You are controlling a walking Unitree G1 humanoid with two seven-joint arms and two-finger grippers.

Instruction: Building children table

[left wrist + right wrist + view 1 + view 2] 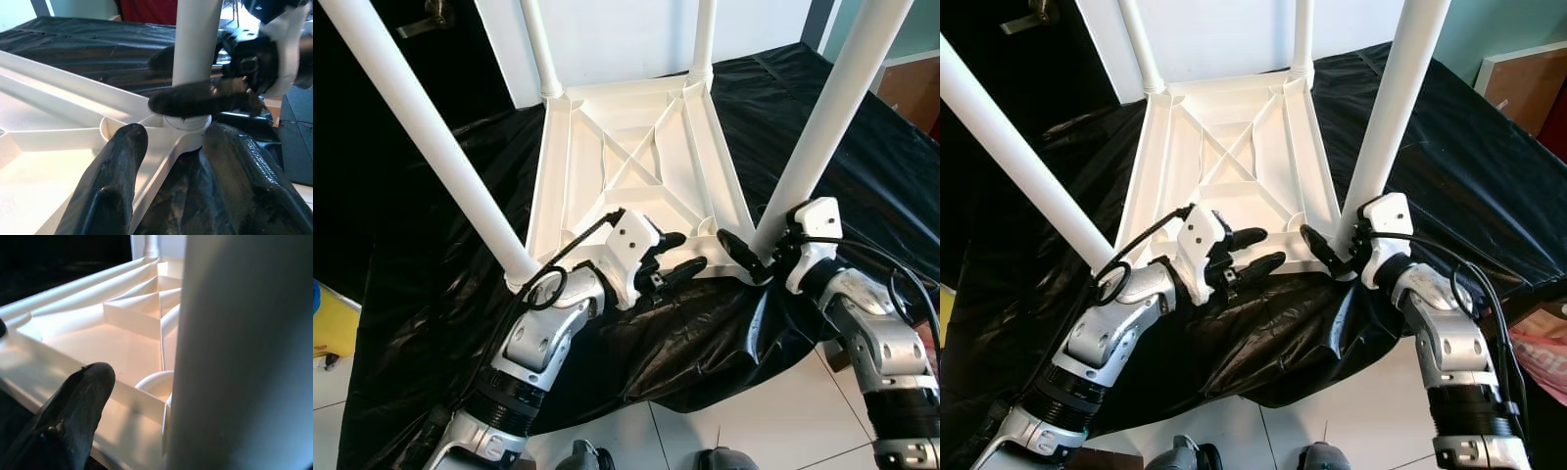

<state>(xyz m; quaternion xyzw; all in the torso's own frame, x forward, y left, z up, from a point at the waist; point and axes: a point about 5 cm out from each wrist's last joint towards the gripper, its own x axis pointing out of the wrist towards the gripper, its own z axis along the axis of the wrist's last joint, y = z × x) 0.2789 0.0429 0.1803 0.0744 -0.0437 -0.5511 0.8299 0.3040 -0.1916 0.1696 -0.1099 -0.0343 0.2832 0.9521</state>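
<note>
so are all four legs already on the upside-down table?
Yes: in the left eye view, four white legs stand in the corner sockets of the inverted tabletop, including the near-right leg.

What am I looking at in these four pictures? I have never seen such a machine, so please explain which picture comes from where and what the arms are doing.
This is a humanoid robot with two silver arms; each ends in a tool of two long black fingers. The two wide pictures come from the two eyes of a camera on its head, looking down. The two close pictures come from cameras on its wrists, looking along the fingers.

Before it, a white children's table lies upside down on a black plastic sheet, with four white legs pointing up. The right tool grips around the base of the near right leg, where it enters its corner socket; the left wrist view shows one black finger across that leg. The left tool is open, hovering above the near edge of the table frame, holding nothing.
</note>
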